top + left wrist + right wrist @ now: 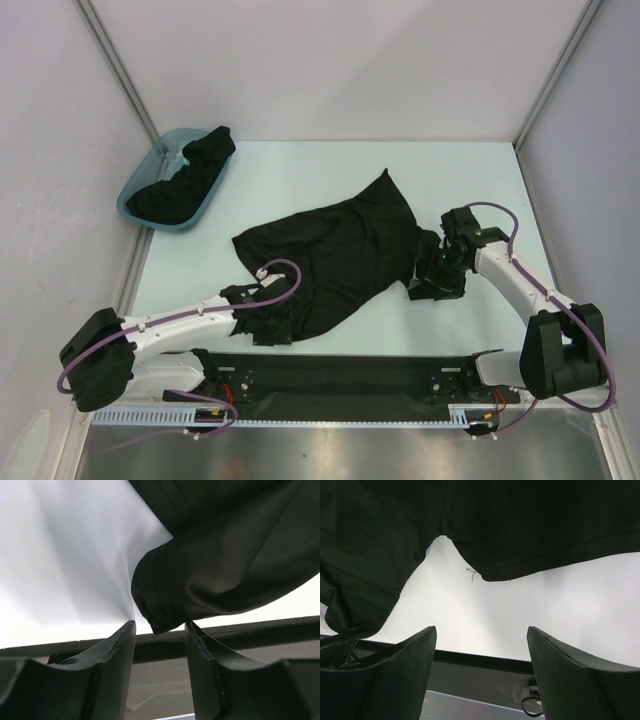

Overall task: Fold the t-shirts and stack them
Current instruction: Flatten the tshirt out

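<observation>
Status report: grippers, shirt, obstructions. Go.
Left gripper open at sleeve hem, empty. Right gripper open, empty. Shirt spread out, unfolded; more black cloth in tub. Nothing in the way.

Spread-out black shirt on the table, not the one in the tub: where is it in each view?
Top external: shirt lies mid-table.
Left wrist: upper right, its sleeve cuff reaching down to centre.
Right wrist: across the top, hanging lower at left.
Shared landmark: the pale table beneath it.
</observation>
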### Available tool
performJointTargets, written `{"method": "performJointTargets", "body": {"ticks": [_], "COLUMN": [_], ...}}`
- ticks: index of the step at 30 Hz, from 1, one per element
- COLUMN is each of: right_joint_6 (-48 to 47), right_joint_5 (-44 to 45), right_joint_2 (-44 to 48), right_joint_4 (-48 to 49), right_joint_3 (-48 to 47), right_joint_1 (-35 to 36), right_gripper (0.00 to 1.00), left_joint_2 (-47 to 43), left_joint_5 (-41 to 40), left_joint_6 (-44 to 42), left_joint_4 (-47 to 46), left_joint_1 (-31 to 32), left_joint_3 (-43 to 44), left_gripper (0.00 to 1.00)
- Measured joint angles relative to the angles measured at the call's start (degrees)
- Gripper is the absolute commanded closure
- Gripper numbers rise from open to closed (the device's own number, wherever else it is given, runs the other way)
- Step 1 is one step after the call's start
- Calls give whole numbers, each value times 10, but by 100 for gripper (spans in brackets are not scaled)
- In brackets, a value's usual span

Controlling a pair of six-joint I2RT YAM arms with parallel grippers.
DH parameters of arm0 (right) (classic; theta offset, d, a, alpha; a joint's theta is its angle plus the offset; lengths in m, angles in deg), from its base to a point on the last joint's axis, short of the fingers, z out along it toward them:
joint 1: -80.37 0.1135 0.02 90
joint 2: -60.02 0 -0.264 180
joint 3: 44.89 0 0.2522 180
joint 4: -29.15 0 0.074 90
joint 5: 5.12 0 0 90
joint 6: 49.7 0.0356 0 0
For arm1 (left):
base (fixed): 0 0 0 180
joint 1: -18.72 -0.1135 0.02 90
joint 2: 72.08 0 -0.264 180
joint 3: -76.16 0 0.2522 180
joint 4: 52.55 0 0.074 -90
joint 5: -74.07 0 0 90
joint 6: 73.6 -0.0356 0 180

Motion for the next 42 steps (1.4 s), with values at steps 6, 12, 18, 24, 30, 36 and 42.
{"method": "performJointTargets", "body": {"ticks": [6, 12, 18, 24, 30, 36, 42], "right_joint_6": [0, 0, -1, -5, -14, -9, 9], "right_joint_5": [1, 1, 5, 32, 42, 46, 51], "right_joint_2": [8, 9, 11, 8, -14, -72, -90], "right_joint_4": [-5, -5, -8, -33, -44, -28, 9], "right_joint_3": [0, 0, 0, -5, -25, -28, -7], "right_joint_1": [0, -2, -7, -60, -183, -217, -234], "right_gripper": [20, 20, 21, 25, 34, 43, 46], "left_joint_2": [2, 14, 15, 5, -64, -92, -92], "left_joint_5": [-9, -11, -16, -51, -120, -150, -150], "left_joint_6": [0, -1, -2, -5, -2, -1, -5], "left_joint_4": [-12, -22, -32, -5, 77, 108, 108], "left_joint_1": [-7, -15, -17, -19, -23, -24, -24], "left_joint_3": [1, 1, 1, 10, 55, 81, 81], "left_gripper": [52, 57, 87, 100, 100, 100, 100]}}
